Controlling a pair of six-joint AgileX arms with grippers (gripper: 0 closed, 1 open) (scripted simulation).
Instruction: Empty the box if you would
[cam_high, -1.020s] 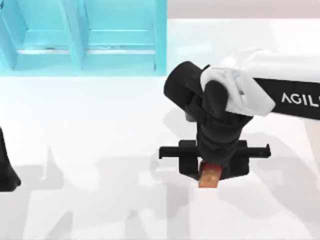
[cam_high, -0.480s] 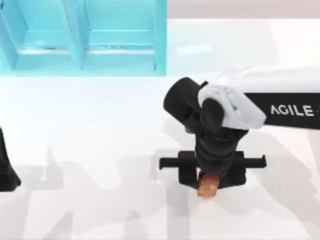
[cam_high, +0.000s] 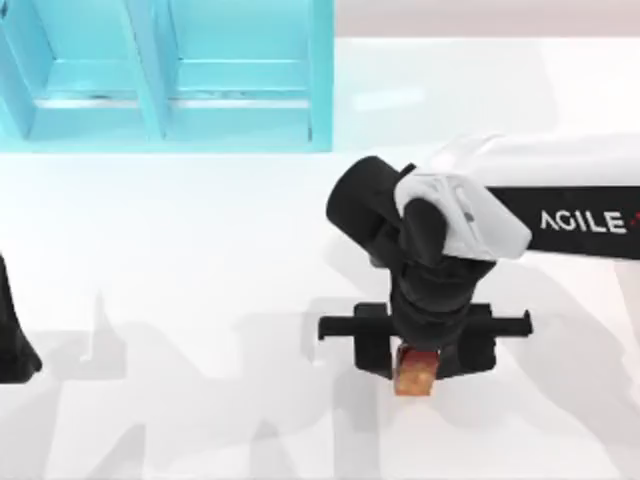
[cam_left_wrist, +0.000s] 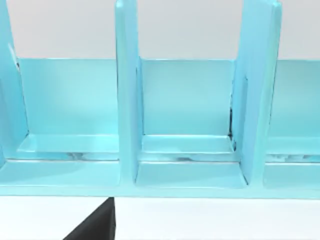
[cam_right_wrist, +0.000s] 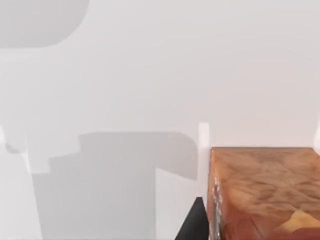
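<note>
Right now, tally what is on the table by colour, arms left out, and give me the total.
Light blue: 1, the divided box at the table's far left.
Orange-brown: 1, the block under the right gripper, out on the white table, well clear of the box.
Total: 2.

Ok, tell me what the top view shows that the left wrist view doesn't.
Top view alone: the right arm reaching in from the table's right, its right gripper over a small brown block out on the white table. Left wrist view alone: the compartments face-on, with their back walls. Both: the turquoise divided box and the white tabletop.
</note>
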